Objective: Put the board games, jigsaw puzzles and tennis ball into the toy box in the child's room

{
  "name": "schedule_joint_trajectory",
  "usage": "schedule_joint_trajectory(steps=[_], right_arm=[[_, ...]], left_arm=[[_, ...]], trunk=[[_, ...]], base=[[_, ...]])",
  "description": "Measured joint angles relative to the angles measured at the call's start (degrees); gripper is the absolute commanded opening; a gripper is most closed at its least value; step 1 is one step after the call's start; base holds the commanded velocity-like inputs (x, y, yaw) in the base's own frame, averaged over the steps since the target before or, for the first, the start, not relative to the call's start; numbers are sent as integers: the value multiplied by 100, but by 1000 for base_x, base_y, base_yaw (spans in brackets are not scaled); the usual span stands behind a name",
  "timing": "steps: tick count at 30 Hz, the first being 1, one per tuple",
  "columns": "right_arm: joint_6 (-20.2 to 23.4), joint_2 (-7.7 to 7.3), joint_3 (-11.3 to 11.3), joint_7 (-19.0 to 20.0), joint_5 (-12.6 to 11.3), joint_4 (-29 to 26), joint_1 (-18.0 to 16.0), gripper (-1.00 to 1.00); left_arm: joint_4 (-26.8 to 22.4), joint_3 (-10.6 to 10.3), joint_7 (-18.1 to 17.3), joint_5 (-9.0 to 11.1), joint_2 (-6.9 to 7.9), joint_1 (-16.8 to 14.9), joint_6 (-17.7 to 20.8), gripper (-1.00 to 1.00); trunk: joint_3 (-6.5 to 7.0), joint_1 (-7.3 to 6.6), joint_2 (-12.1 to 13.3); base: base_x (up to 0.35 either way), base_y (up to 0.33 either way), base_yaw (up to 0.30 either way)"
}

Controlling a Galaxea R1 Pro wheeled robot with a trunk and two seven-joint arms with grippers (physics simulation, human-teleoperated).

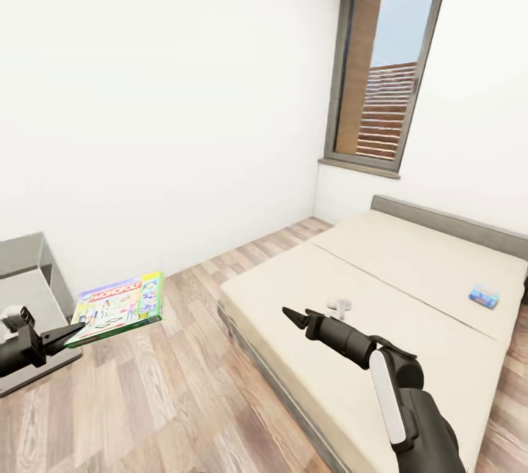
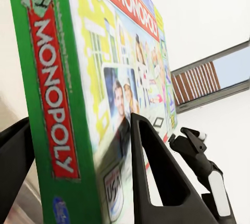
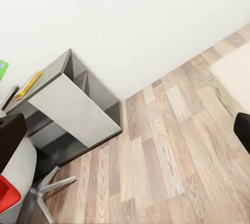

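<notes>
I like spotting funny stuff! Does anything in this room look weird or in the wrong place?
Yes: the flat white-green Monopoly game box hangs in the air over the wooden floor, pinched by the left gripper. A small blue game box lies on the beige bed. Nothing looks spilled or broken.

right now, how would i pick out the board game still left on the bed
Find the wide beige bed under the window. Near its headboard end lies a small flat blue board game. Unlike the green Monopoly box in the left pincer, it lies loose on the mattress.
</notes>
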Motion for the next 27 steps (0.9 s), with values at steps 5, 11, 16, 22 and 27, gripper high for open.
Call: schedule_joint_trajectory(steps=[5, 11, 16, 22, 27], right_arm=[[-32, 0, 20, 0, 2, 10, 0, 100], [-41, 0, 22, -1, 2, 11, 0, 100], [-42, 0, 23, -1, 2, 14, 0, 100], [-42, 0, 23, -1, 2, 13, 0, 100], [-42, 0, 23, -1, 2, 13, 0, 100]], left_arm=[[0, -1, 0, -1, 0, 0, 0, -100], [0, 3, 7, -2, 0, 0, -2, -100], [0, 0, 8, -2, 2, 0, -8, -100], [0, -1, 9, 2, 0, 0, -9, -100], [0, -1, 9, 3, 0, 0, -9, -100]], trunk=[[107, -110, 201], [236, -242, 442], [343, -352, 642], [472, -484, 883], [579, -593, 1084]], base=[[0, 0, 283], [0, 0, 283], [0, 0, 283], [0, 0, 283], [0, 0, 283]])
